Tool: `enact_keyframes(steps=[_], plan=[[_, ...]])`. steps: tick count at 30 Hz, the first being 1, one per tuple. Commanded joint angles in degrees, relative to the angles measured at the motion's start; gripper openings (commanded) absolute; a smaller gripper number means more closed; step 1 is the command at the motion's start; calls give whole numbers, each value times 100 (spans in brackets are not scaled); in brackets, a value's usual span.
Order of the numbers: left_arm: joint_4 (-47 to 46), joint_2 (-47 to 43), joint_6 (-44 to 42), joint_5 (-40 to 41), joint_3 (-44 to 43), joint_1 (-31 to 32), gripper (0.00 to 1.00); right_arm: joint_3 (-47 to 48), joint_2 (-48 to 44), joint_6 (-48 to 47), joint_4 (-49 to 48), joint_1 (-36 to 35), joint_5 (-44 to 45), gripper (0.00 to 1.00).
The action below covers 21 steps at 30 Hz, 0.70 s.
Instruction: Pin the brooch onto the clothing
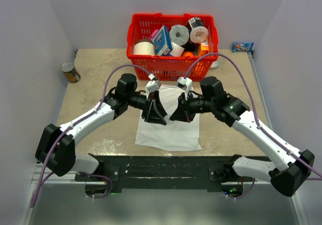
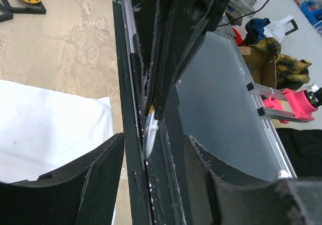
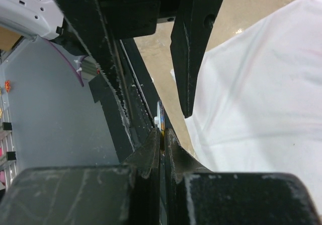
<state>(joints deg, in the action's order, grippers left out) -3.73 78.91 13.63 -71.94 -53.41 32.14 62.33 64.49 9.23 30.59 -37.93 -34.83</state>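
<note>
- Reading the brooch (image 2: 150,132) edge-on in both wrist views: a thin sliver, pale silver-white along most of its rim, with a streak of orange-yellow at one end. I cannot see its face or any pin.
- It hangs in the air where the two arms meet, over the middle of the T-shirt (image 1: 168,134) as the top camera has it. Whether it touches the cloth I cannot tell.
- Right gripper (image 3: 161,137) has it: fingers pressed almost together, only the sliver's width between them, the brooch showing just past the tips.
- Left gripper (image 2: 153,139) is spread wide. Its two fingers (image 2: 95,184) straddle the right gripper's tips and the brooch, one on either side. I can make out no contact with the brooch.
- T-shirt: plain white, laid flat on the tan table (image 1: 100,69) just ahead of the arm bases, with a few soft creases. One edge of it shows in the left wrist view.
- Beyond the shirt, a red basket (image 1: 151,66) at the far side of the table holds paper rolls and small boxes.
- A tin can (image 1: 70,72) stands at the far left of the table and a blue packet (image 1: 242,47) lies at the far right corner, both well apart from the shirt.
</note>
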Motion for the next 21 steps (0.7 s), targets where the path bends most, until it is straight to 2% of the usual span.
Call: enact_keyframes(steps=[1,4,8,15,16,17,18,21], plan=[[610,10,-563,-48,-337,20,52,359,-33,-247,175,-4,-217,0],[759,45,-660,-13,-372,38,48,403,2,-308,272,-4,-217,0],[742,45,-677,57,-372,73,33,403,46,-352,272,-12,-244,0],[469,124,-422,84,-258,249,25,394,125,-431,316,-4,-270,0],[461,150,-405,84,-240,310,21,386,151,-423,307,-12,-227,0],[278,159,-405,84,-232,328,5,394,152,-440,333,-12,-226,0],[267,168,-413,84,-232,363,0,386,169,-475,360,-12,-261,0],[267,177,-414,75,-214,398,0,368,126,-405,255,-4,-253,0]])
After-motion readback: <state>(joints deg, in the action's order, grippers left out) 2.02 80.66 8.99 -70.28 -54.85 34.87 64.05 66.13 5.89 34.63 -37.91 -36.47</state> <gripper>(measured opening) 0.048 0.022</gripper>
